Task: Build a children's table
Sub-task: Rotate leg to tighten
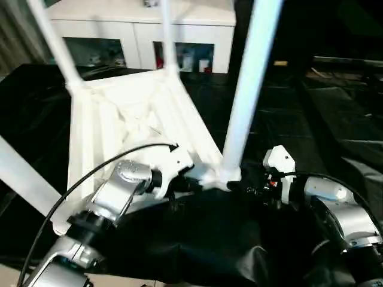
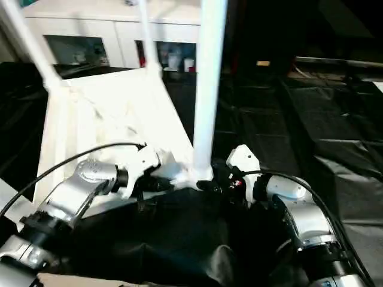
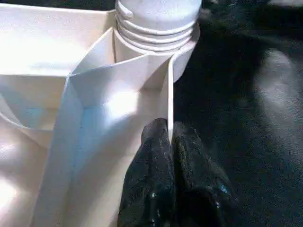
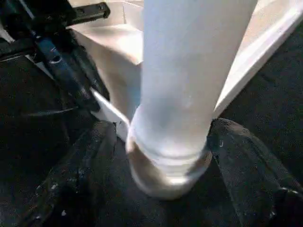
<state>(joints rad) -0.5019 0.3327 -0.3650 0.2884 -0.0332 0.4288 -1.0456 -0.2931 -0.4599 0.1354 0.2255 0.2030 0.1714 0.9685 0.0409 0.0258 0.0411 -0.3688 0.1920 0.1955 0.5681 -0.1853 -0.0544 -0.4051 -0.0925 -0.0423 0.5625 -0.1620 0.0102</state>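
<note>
While pinching rim, left gripper [image 3: 169, 137] closed.

A white cabinet [image 1: 140, 36] is standing along the far side of the room, its two glass doors [image 1: 96, 52] showing small, blurred items sitting on the shelves inside. Black sheeting [image 2: 311, 119] is covering the work surface in front of it, lying in creases and folds and catching dull glints of light. To the right, the room is fading into darkness. A pale curtain [image 1: 15, 42] is hanging at the far left.
</note>
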